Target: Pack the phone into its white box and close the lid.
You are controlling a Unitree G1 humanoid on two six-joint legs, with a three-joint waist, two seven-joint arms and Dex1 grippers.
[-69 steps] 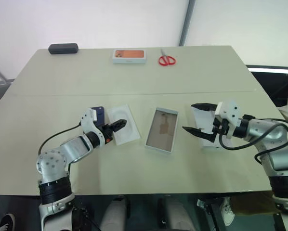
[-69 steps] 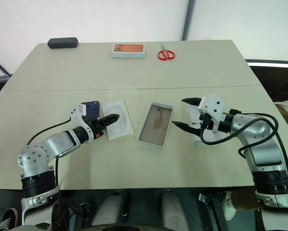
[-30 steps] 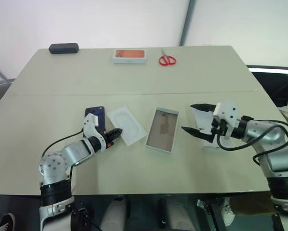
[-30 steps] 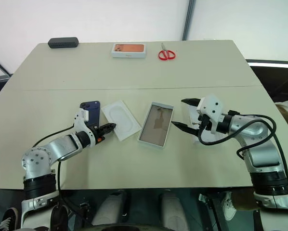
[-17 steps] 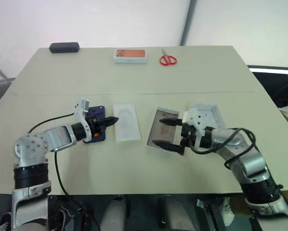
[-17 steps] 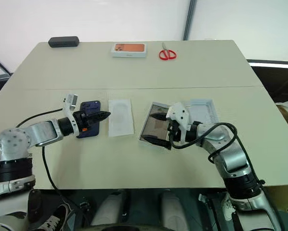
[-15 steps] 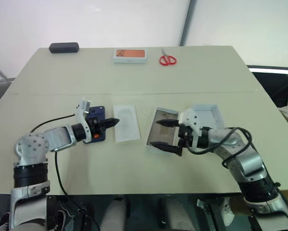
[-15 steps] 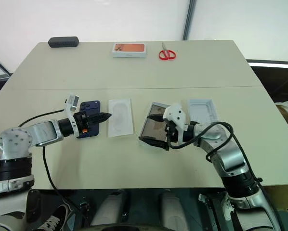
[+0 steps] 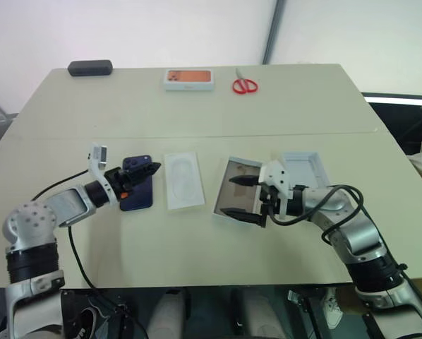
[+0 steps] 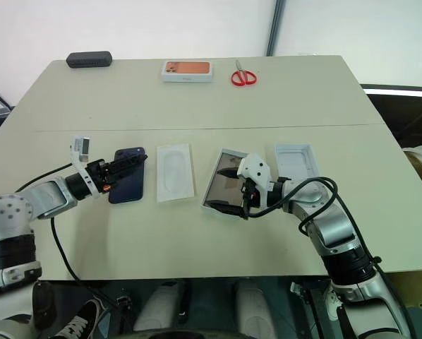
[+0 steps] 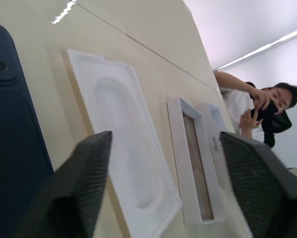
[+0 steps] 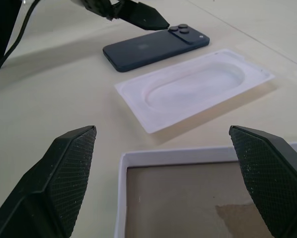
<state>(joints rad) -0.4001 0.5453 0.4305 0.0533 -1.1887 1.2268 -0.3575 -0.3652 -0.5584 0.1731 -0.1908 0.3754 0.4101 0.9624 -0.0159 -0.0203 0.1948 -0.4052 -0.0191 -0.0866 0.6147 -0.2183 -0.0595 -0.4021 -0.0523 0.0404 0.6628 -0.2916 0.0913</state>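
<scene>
On the beige worktop [image 9: 281, 106] I see the phone [image 9: 137, 192] at nine o'clock under my spread left gripper [image 9: 152, 169]; my right gripper [image 9: 242, 198] straddles the white box [image 9: 228, 209], fingers wide apart.

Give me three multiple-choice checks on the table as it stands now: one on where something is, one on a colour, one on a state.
1. Where does the phone lie?
A. inside the white box
B. flat on the table, beside the flat white card
C. at the far edge by the scissors

2. What colour are the scissors' handles?
A. red
B. blue
C. black

3. How does the lid stand?
A. closed on the white box
B. held in the right gripper
C. off, lying open-side up beside the box

Answers: 1 B, it rests on bare table by the left gripper; 2 A, red loops show; 3 C, the box's brown floor is uncovered.
</scene>
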